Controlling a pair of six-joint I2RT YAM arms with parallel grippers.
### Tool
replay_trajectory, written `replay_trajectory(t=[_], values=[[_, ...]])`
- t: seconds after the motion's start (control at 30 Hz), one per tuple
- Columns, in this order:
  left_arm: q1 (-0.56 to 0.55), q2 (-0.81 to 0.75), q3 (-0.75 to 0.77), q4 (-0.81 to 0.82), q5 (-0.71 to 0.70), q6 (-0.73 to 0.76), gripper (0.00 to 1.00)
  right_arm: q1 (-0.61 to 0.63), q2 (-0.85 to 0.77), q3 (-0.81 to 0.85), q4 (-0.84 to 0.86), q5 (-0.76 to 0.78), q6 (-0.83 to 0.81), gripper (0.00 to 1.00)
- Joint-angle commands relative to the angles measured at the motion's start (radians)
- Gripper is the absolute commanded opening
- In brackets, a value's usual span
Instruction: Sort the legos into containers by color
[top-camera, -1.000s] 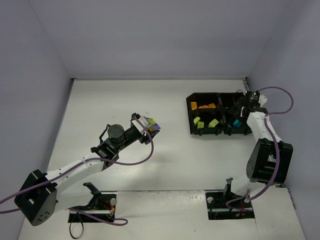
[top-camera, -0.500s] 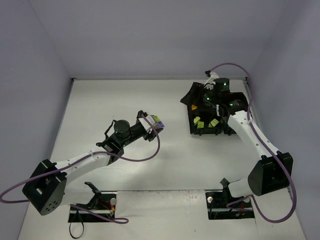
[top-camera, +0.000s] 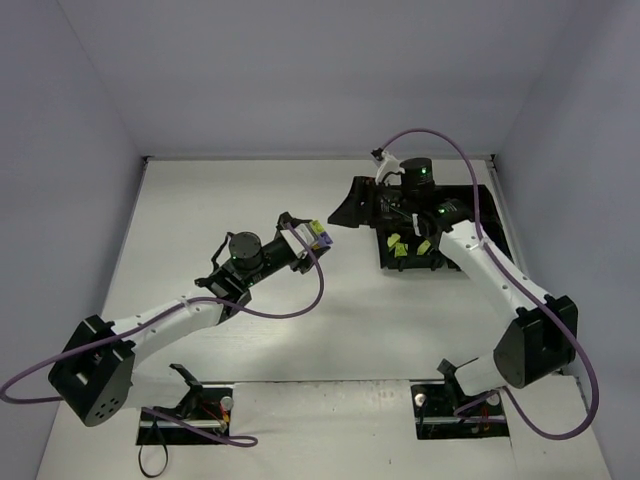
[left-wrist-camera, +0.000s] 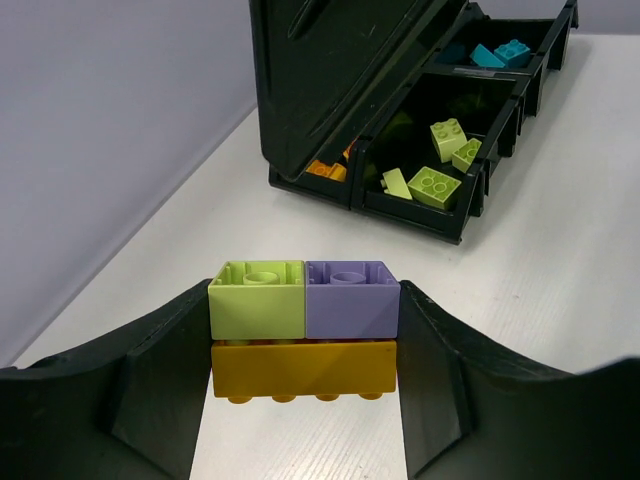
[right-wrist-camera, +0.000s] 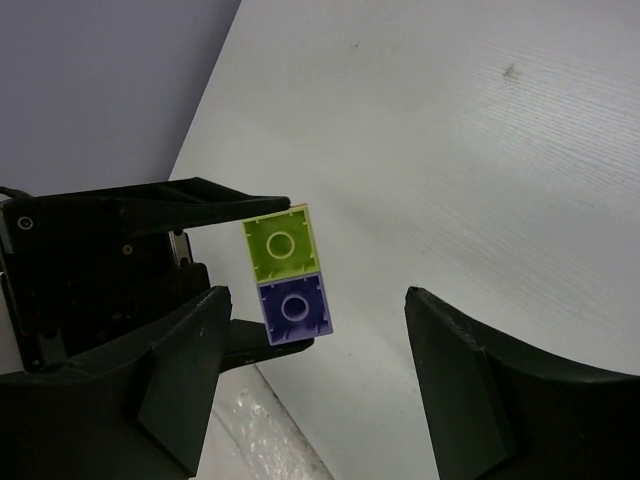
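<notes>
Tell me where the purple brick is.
Left wrist view, centre: purple brick clamped in the left claw, right of a yellow-green brick, atop an orange brick.

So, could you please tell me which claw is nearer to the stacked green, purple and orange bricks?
Left. The left claw grips the stack; the right claw hangs open beside it, towards the tray, not touching.

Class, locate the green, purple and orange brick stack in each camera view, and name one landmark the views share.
Top external: the brick stack just left of centre.
Left wrist: the brick stack low centre.
Right wrist: the brick stack left of centre.
Shared landmark: the left gripper clamping it.
</notes>
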Motion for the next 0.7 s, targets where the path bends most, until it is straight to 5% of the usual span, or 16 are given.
replay_trajectory(t=[0.0, 0.47, 0.67], values=[[0.005, -0.003, 0.066, 0.073, 0.028, 0.029, 0.0, 0.021, 0.024, 0.052, 0.054, -0.086, -0.007, 0.67], [0.005, 0.014, 0.09, 0.073, 0.03, 0.021, 0.0, 0.076, 0.067, 0.015, 0.049, -0.077, -0.04, 0.63], [0.005, 0.01, 0.092, 0.074, 0.025, 0.019, 0.0, 0.081, 0.073, 0.007, 0.049, -0.071, -0.047, 0.52]])
